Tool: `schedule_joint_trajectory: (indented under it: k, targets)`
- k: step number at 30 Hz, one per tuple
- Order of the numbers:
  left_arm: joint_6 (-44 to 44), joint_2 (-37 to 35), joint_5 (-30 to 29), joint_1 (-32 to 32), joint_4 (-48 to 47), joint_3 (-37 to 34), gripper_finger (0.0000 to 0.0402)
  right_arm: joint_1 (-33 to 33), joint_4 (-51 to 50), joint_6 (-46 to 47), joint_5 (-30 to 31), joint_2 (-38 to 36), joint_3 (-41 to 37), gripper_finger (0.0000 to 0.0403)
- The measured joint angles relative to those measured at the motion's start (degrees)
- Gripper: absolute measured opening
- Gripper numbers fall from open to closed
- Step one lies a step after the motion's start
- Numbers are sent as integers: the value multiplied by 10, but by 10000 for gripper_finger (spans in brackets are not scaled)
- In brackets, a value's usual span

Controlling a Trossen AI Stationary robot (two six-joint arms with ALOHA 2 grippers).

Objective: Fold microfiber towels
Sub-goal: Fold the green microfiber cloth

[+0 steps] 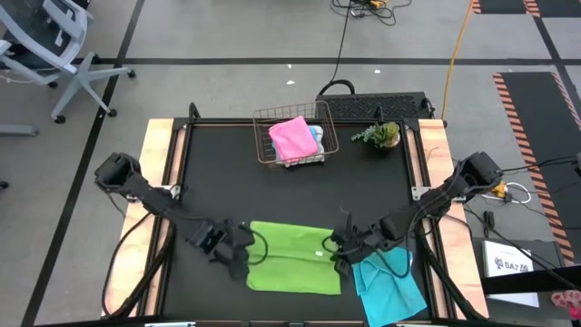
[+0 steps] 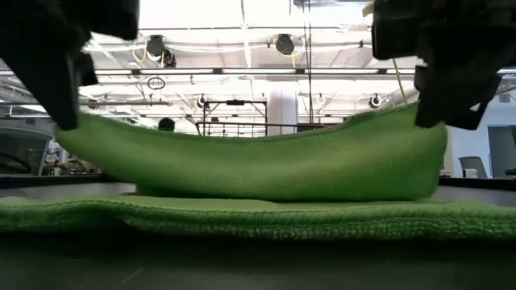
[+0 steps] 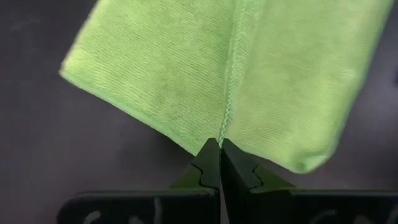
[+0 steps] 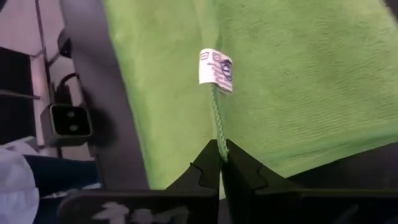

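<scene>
My left pincer (image 1: 238, 257) and right pincer (image 1: 338, 254) each pinch an end of the lime green microfiber towel's (image 1: 292, 257) lifted edge, its long axis running between them.

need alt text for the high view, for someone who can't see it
Both grippers, left gripper and right gripper, pinch opposite edges of a lime green towel on a black table. A cyan towel lies beside it; a wire basket holds a pink towel.

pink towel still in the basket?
Yes, in the high view the pink towel lies inside the copper wire basket, at the table's far edge.
</scene>
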Motion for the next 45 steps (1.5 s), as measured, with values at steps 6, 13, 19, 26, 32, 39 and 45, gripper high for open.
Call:
schedule_joint_trajectory:
  k: [6, 13, 19, 26, 32, 39, 45]
  targets:
    - [-35, 0, -18, -42, 44, 0, 0, 24, -39, 0, 13, 8, 35, 0]
    - [-74, 4, -38, -55, 56, 0, 0, 48, -44, 17, 10, 10, 36, 0]
    - [-86, 59, -15, -57, 131, 0, 0, 71, -57, 45, 9, 10, 36, 0]
    - [-105, 110, 40, -58, 170, 0, 0, 83, -57, 59, 10, 16, 36, 0]
    - [-120, 105, 48, -63, 175, 0, 0, 97, -25, 74, -5, 43, 36, 0]
    - [-127, 105, 51, -70, 178, 0, 2, 102, 5, 75, -7, 70, 36, 0]
    - [-117, 105, 53, -69, 193, 0, 40, 101, 6, 58, -30, 70, 36, 12]
